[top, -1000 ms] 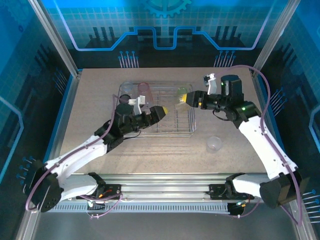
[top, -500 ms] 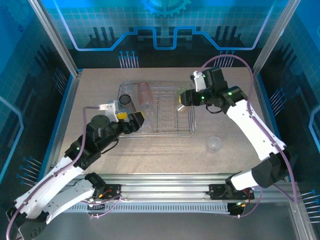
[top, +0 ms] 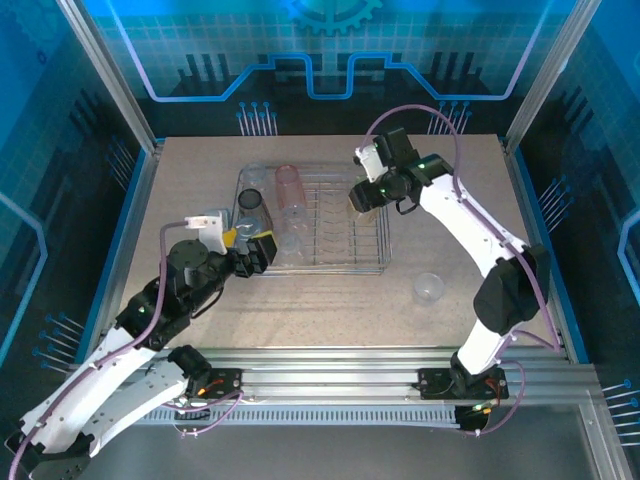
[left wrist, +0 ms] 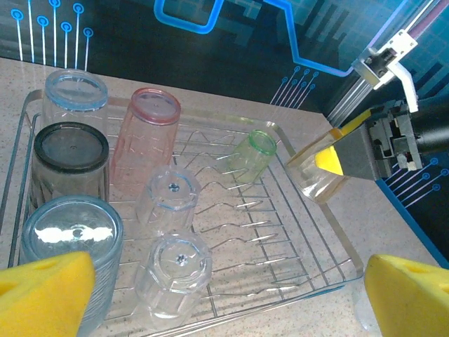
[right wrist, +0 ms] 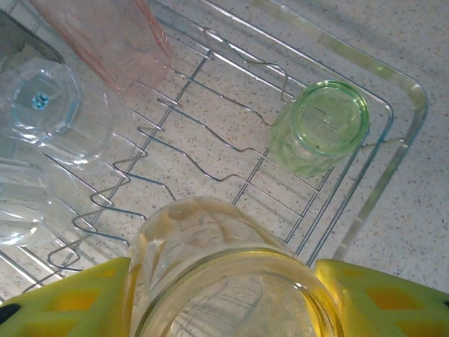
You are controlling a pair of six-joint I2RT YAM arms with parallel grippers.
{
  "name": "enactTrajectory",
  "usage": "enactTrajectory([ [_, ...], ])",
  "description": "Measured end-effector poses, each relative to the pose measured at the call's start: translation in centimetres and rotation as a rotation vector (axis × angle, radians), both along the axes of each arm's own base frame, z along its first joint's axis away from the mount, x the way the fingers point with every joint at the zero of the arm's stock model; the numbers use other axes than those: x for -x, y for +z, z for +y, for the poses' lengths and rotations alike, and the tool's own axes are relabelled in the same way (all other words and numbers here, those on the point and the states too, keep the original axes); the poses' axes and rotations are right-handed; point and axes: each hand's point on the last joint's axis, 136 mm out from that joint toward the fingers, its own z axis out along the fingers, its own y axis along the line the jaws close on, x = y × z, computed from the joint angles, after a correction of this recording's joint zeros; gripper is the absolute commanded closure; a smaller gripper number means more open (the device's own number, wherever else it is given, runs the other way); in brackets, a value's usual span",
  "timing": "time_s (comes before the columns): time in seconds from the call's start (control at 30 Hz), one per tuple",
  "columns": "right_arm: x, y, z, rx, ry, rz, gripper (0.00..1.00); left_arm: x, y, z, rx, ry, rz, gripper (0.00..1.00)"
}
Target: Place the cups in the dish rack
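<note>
Since the earlier frame the right arm has swung toward 10 o'clock and the left arm has drawn back toward 7 o'clock. We find the right gripper (top: 362, 196) clamped on a clear cup (right wrist: 231, 281) over the 3 o'clock side of the dish rack (top: 330, 267). The cup's long axis is tilted, base toward the wires. Bare prongs (right wrist: 196, 140) lie at its 9 o'clock. The left gripper (top: 262, 250) stands wide apart, empty. One loose cup (top: 429, 287) sits at the rack's 5 o'clock, nearer the right arm.

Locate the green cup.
Left wrist view: the green cup sits in the dish rack's far right corner, near the yellowish cup in the right tool.
</note>
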Motion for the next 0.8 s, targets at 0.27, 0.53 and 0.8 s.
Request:
enactTrajectory([
  [0.27,-1.4,-2.9,0.0,0.123,0.114,-0.011,0.99,0.0,-0.5,0.0,-0.051,-0.015,-0.007,0.01],
  [0.53,-3.4,-3.5,0.4,0.234,0.259,-0.134,1.00,-0.1,-1.5,-0.1,-0.087,-0.024,-0.013,0.01],
  [0.8,-4.0,-5.7,0.6,0.307,0.383,-0.204,1.00,-0.4,-1.4,-0.3,-0.111,-0.035,-0.046,0.01],
])
